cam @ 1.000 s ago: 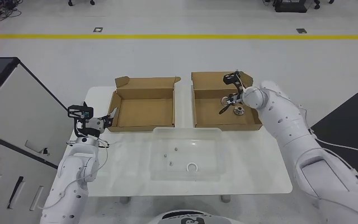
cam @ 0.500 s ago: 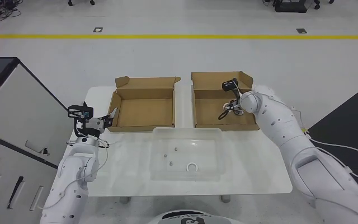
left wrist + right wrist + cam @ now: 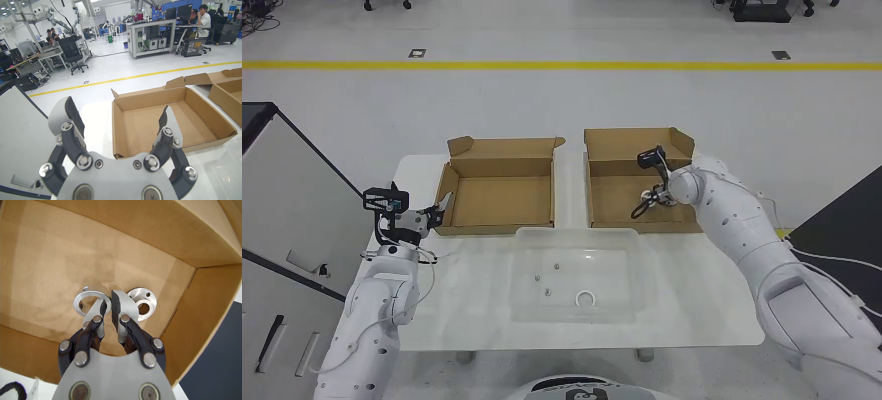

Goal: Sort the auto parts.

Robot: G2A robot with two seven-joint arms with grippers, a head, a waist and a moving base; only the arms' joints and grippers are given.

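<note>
In the right wrist view my right gripper (image 3: 109, 303) is shut on the rim of a silver metal ring (image 3: 83, 300), held just above the floor of the right cardboard box (image 3: 56, 256). A silver flange (image 3: 144, 303) lies on the box floor right beside the ring. From the top view, the right gripper (image 3: 646, 198) sits inside the right box (image 3: 612, 195), near its front right. My left gripper (image 3: 437, 212) stands open at the left box's (image 3: 497, 190) outer left side, and the left gripper (image 3: 121, 115) has nothing between its fingers.
A clear plastic bin (image 3: 622, 240) lies in front of both boxes and holds a white ring (image 3: 586, 298) and a few small bolts (image 3: 548, 291). The left box (image 3: 170, 123) has a bare floor. A grey cabinet (image 3: 282, 190) stands left of the table.
The right arm has swung over the right box, carrying its gripper slightly toward the box's front; the flange seen earlier from above is now covered by the arm. The left arm has stayed still.
</note>
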